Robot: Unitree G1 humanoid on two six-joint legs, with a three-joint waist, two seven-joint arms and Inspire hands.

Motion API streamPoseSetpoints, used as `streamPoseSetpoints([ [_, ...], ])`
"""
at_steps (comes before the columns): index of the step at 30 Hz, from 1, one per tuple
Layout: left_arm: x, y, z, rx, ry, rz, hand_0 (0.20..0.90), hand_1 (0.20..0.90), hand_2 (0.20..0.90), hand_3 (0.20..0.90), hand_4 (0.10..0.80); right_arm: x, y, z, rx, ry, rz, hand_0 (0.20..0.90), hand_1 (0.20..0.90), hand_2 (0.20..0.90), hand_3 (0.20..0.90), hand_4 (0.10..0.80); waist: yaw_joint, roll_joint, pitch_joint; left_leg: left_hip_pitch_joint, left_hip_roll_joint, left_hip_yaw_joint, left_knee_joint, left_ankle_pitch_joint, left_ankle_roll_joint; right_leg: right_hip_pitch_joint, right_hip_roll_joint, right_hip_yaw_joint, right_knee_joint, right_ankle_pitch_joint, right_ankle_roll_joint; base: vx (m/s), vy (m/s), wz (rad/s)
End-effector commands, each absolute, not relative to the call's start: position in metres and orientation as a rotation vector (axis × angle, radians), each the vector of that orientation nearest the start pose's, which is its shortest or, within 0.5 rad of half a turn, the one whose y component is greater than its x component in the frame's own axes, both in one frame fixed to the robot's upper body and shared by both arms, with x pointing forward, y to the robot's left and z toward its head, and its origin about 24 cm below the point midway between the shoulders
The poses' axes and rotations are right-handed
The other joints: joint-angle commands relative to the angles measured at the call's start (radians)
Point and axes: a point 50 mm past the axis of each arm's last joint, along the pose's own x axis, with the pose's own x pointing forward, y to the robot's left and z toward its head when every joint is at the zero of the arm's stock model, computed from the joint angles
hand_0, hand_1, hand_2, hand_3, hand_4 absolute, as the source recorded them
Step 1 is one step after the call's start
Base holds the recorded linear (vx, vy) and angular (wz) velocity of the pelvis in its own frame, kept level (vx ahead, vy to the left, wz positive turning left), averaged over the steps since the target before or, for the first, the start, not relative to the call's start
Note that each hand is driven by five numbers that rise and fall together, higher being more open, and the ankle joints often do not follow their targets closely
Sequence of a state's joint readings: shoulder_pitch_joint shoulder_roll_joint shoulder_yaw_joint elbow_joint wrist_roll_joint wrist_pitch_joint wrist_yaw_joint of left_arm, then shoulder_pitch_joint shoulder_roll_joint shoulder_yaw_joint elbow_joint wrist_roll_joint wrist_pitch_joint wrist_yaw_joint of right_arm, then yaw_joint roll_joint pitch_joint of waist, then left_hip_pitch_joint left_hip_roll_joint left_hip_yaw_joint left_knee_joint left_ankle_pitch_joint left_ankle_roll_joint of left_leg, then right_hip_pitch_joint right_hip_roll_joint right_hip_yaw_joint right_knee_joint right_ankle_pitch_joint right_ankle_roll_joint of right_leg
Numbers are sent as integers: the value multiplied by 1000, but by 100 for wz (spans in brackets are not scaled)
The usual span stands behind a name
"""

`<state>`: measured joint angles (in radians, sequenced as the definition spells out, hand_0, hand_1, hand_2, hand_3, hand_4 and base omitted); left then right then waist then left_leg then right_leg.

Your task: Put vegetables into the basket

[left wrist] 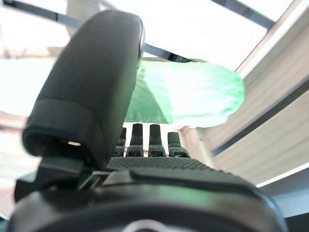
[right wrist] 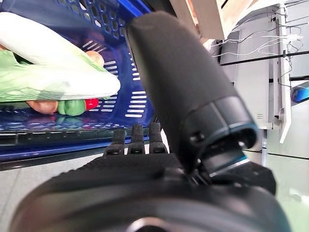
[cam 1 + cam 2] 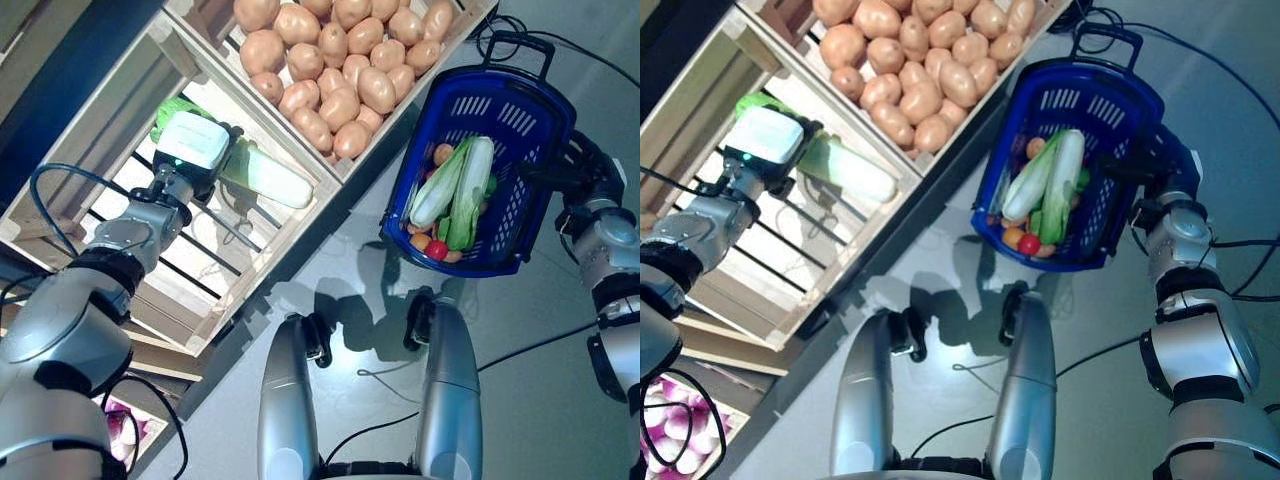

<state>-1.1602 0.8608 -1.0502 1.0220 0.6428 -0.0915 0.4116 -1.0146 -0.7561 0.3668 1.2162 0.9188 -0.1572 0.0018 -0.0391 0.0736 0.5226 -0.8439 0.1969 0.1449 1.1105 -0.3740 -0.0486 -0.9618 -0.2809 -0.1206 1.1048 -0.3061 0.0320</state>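
Observation:
The blue plastic basket (image 3: 535,125) stands on the floor at the right. In it lie two long white-and-green leafy vegetables (image 3: 468,190), a red tomato (image 3: 437,250) and small orange round ones (image 3: 443,153). My right hand (image 3: 578,165) is beside the basket's right rim with its fingers straight, as the right wrist view (image 2: 135,162) shows. My left hand (image 3: 230,132) reaches into a slatted wooden crate (image 3: 110,120) and is right at the green end of a long pale green vegetable (image 3: 272,180). In the left wrist view its fingers (image 1: 137,140) are straight, with the vegetable (image 1: 193,92) just past them.
The wooden stand runs diagonally from lower left to upper right, with a second crate (image 3: 455,35) just left of the basket. Grey floor (image 3: 350,260) lies between the stand and the basket. A lower shelf (image 3: 130,425) shows at the bottom left.

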Motion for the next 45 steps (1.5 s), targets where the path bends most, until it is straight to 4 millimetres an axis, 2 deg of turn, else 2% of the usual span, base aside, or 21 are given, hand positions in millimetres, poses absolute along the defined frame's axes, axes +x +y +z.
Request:
streamPoseSetpoints([
  [1,394,272,282,2134,-386,412,900,900,900,900,800,382,-330,236,118,-278,-375,900,900,900,900,800,-15,-4,-3,5,43,-31,-86,9,-71,81,-52,36,-87,41,77,-33,2,-5],
  [8,400,257,285,2289,-374,359,900,900,900,900,800,383,-328,232,147,-276,-373,900,900,900,900,800,-22,-9,-3,-53,46,-35,-61,5,-74,29,-55,33,-80,52,84,-21,1,-2],
  [14,403,249,275,2462,-343,250,900,900,900,900,800,383,-326,230,159,-288,-366,900,900,900,900,800,-23,-13,-3,-95,49,-42,-32,-4,-75,-3,-61,30,-69,55,88,0,0,0],
  [17,405,244,269,2493,-338,201,900,900,900,900,800,384,-323,229,166,-291,-363,900,900,900,900,800,-23,-14,-3,-113,50,-46,-18,-9,-74,-17,-63,31,-64,55,90,0,0,0],
  [25,407,236,262,2414,-317,159,900,900,900,900,800,386,-318,228,193,-304,-343,900,900,900,900,800,-21,-16,-3,-162,47,-57,15,-18,-71,-64,-67,36,-43,56,91,0,0,0],
  [32,409,215,263,2233,-461,101,900,900,900,900,800,388,-313,230,222,-322,-334,900,900,900,900,800,-19,-20,-3,-213,43,-67,54,-29,-64,-112,-67,44,-12,50,92,-16,-5,0],
  [36,410,206,261,2099,-467,71,900,900,900,900,800,389,-310,227,230,-313,-318,900,900,900,900,800,-19,-21,-3,-220,40,-69,64,-33,-59,-117,-68,42,-5,46,91,0,0,0],
  [37,410,206,261,2082,-455,73,667,667,667,667,645,389,-310,227,232,-313,-317,900,900,900,900,800,-19,-21,-3,-219,40,-68,64,-33,-58,-116,-68,42,-5,46,91,0,0,0],
  [38,411,208,259,2015,-415,87,300,300,300,300,400,390,-308,226,245,-312,-314,900,900,900,900,800,-17,-22,-3,-216,40,-66,67,-33,-56,-113,-67,39,0,43,89,0,0,0],
  [45,411,214,254,1850,-425,141,300,300,300,300,400,390,-306,220,264,-308,-314,900,900,900,900,800,-11,-27,-3,-133,40,-54,19,-18,-50,-32,-54,24,-27,40,83,0,0,0],
])
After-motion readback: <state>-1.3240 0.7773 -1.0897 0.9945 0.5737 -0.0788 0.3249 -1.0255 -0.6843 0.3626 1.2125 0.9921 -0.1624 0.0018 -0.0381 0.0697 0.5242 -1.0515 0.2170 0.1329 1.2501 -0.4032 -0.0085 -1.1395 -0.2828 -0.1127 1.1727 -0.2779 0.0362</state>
